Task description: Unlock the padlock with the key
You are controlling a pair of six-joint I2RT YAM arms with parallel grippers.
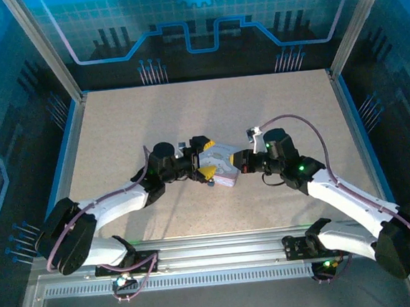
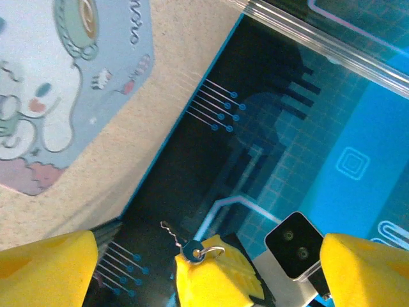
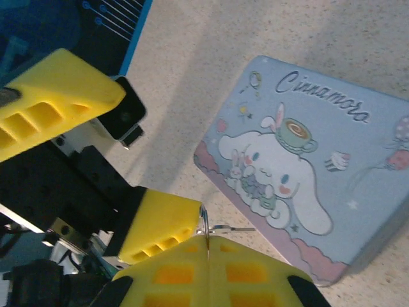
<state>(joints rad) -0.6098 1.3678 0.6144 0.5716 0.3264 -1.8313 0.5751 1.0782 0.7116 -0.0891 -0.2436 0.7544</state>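
Two end effectors close together well above the pastel cartoon tin (image 3: pixel 319 160), flat on the speckled worktop (image 1: pixel 117 132). Left end effector (image 1: pixel 205 157): yellow fingers spread wide, gripping nothing. Right end effector (image 3: pixel 208 246): fingers pressed together, pinching the key (image 2: pixel 193 251) by its ringed head, in the gap between the left's spread fingers. Blade tip toward the tin's pink edge; not touching.

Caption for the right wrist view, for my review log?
Right gripper pinches the key next to the open left gripper, cartoon-print tin below.
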